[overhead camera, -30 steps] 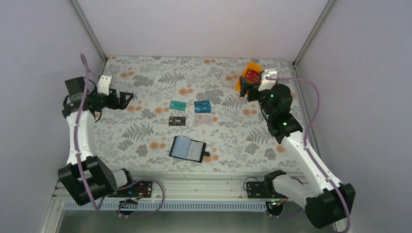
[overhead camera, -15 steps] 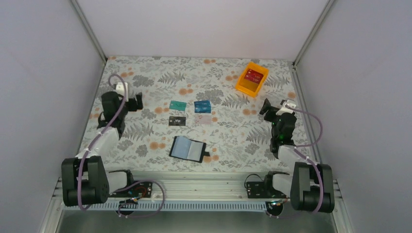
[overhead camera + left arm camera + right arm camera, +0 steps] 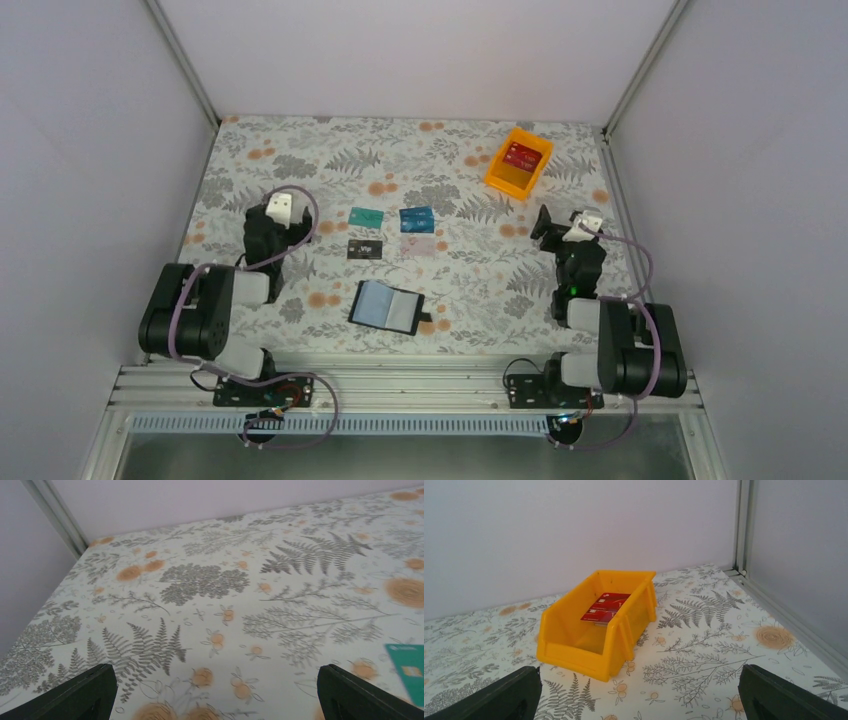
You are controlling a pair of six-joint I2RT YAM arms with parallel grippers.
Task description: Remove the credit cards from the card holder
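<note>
Left pincer (image 3: 216,687), right pincer (image 3: 639,687) agape, empty; credit cards (image 3: 416,219) between them, well apart.

The left gripper (image 3: 215,668) has pulled back from the left edge of the tabletop (image 3: 300,140) toward the near edge. The right gripper (image 3: 639,669) has left the orange bin (image 3: 508,181) in the far right corner and pulled back too.
</note>
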